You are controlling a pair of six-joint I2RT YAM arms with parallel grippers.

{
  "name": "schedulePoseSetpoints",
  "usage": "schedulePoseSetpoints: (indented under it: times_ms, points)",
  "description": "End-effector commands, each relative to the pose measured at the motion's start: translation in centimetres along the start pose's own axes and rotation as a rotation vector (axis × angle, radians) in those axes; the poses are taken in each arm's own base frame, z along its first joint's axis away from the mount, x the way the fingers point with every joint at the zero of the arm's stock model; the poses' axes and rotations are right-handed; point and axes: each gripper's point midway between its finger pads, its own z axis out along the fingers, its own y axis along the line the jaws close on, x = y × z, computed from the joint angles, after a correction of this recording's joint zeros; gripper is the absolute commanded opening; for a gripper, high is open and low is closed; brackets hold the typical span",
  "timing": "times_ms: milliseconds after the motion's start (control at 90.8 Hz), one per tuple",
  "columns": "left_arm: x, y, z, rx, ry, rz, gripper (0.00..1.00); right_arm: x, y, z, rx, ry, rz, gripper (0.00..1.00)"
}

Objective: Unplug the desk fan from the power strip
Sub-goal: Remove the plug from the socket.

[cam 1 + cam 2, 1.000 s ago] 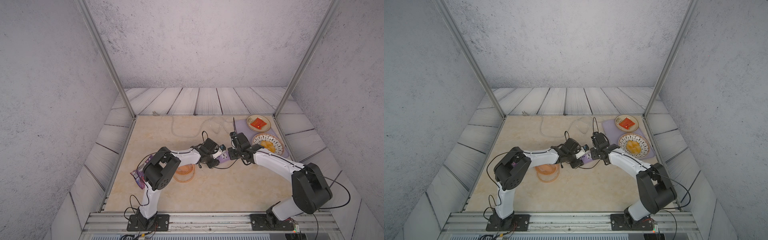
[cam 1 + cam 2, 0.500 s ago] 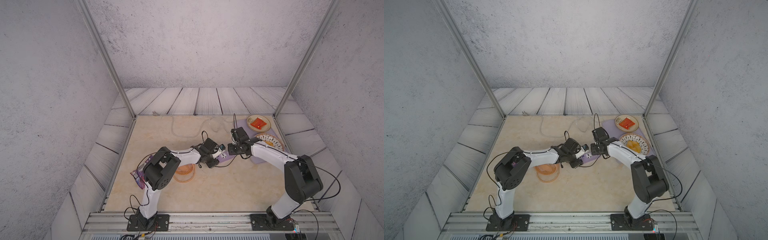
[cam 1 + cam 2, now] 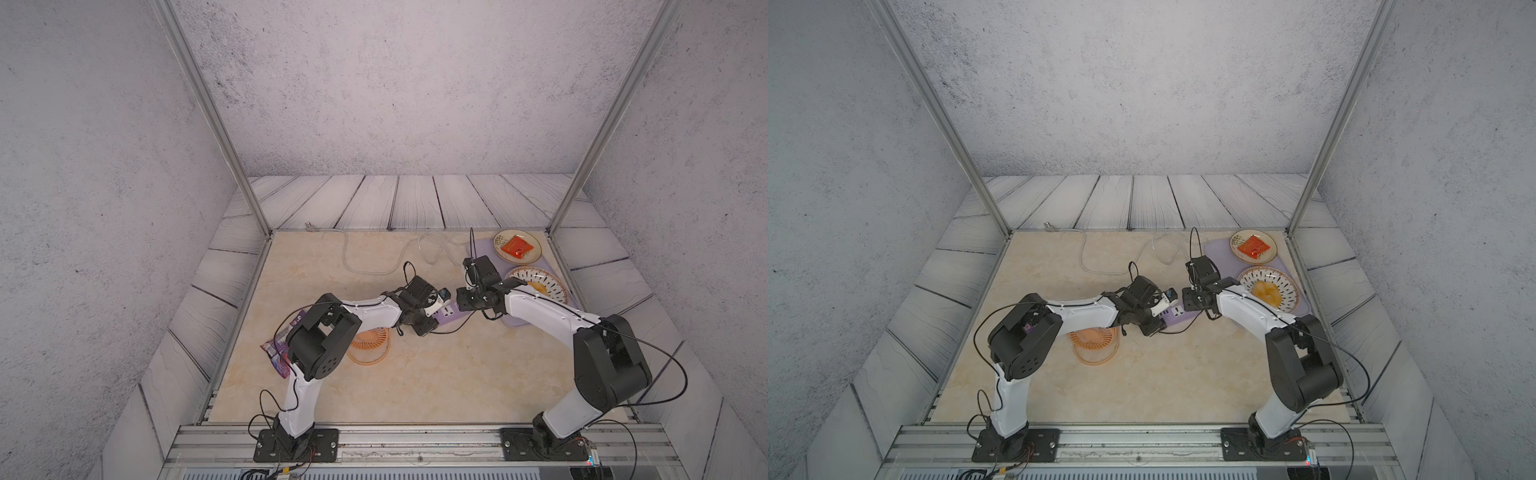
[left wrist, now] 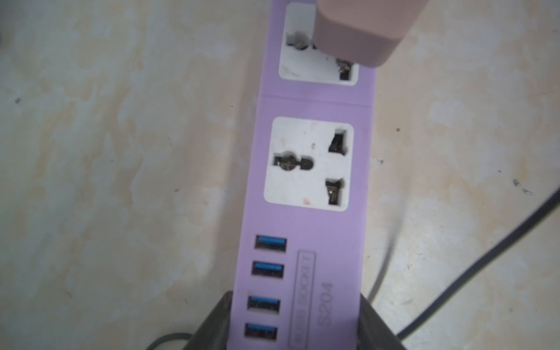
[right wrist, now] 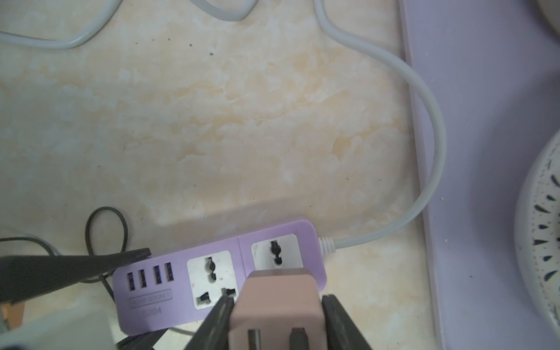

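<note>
Step in hand: the pull itself. The plug is gripped and the strip is braced, and I judge the plug to be at or just off its socket.
Right gripper (image 5: 277, 318): pinching the pinkish plug cube (image 5: 272, 294) between both fingers, at the lower centre of the right wrist view.
Left gripper (image 4: 295, 319): clamped across the USB end of the power strip (image 4: 306, 224), one finger on each long side, at the bottom of the left wrist view.
Strip's place: flat on the beige tabletop (image 3: 457, 374), at the centre of both top views, between the two wrists. Its grey cord (image 5: 436, 151) loops off beside the pale-purple tray (image 5: 485, 106) at the right of the frame.
Plug against socket: in the left wrist view the cube sits at the top edge, tilted over the far socket, and two of that socket's holes show bare beside it. Whether the pins are fully out is hidden.
Near socket: empty.
Desk fan (image 3: 370, 343): on the table left of centre in a top view, partly under the left arm and apart from the strip. Its black cable (image 4: 485, 251) crosses the right side of the left wrist view.
Next move calls for: drawing the cube straight away from the socket face, without twisting, while the left grip pins the strip down. The black cable needs slack.
Risk: if the brace slips, the strip could rise with the plug.
</note>
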Motion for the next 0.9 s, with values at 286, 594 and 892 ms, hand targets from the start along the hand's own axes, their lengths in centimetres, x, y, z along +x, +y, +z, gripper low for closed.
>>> schedulePoseSetpoints:
  times_ms: [286, 594, 892]
  points:
    - [1.2, -0.3, 1.3, -0.001, 0.037, -0.018, 0.00, -0.2, 0.8, -0.5, -0.071, 0.029, 0.121, 0.10]
    - [0.4, 0.4, 0.5, -0.041, 0.020, -0.020, 0.00, -0.1, -0.2, -1.9, -0.041, -0.026, 0.131, 0.09]
    - [-2.1, 1.9, -1.6, -0.124, -0.030, -0.036, 0.05, 2.0, -0.5, -3.8, -0.066, -0.030, 0.181, 0.09]
